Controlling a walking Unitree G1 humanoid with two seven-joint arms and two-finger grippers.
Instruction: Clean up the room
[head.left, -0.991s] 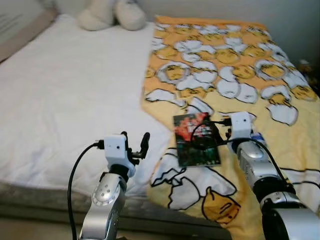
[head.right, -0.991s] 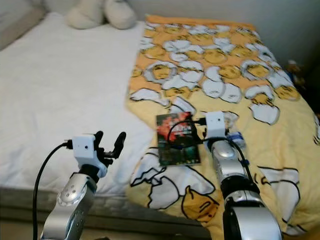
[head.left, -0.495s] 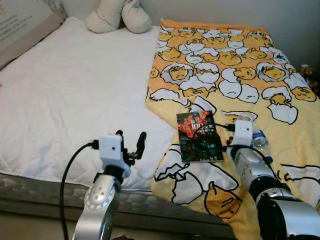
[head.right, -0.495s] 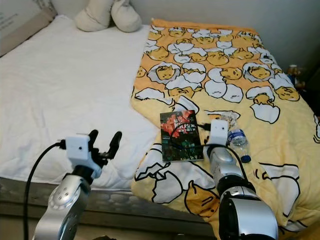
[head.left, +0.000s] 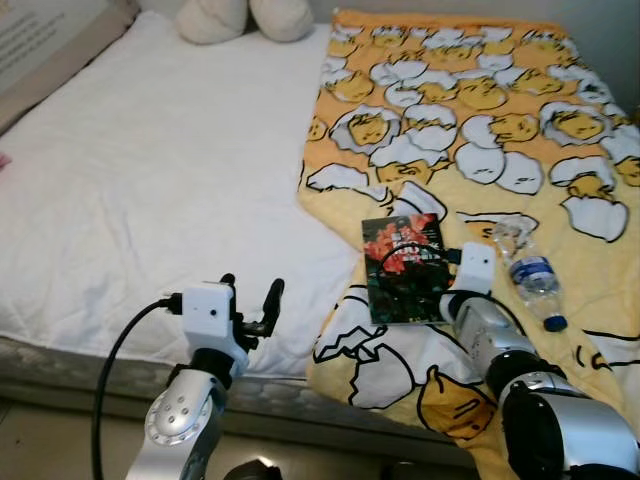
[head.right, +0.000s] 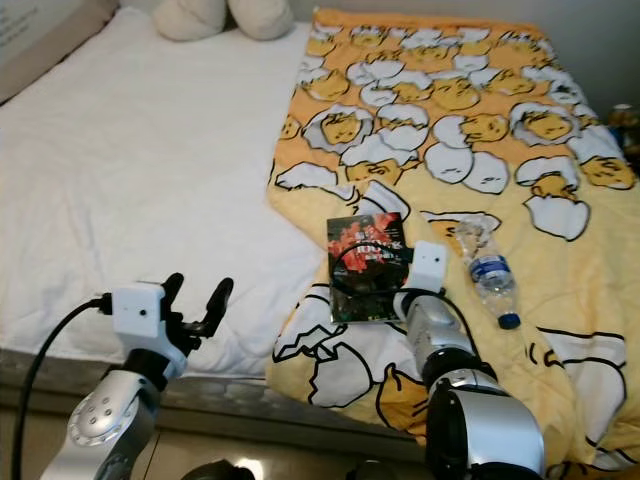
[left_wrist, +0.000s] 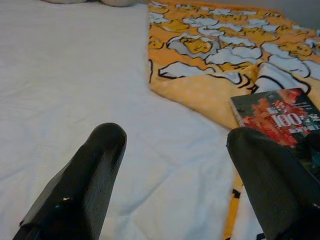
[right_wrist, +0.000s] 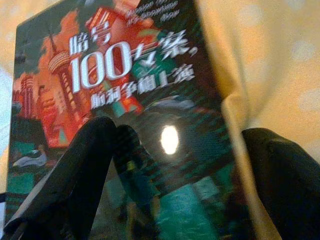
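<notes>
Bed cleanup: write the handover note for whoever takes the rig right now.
Right gripper: open, fingers straddling the right edge of the book, not closed on it.
Left gripper: open, held over the white sheet near the bed's front edge, holding nothing.
Things: the book lies flat on the yellow egg-print blanket by its left edge. A plastic bottle lies on its side on the blanket, right of the book. Stuffed toy at the head of the bed.
Done: nothing picked up yet.
Left: grasp and put away the book, then the bottle; probably straighten the blanket.
</notes>
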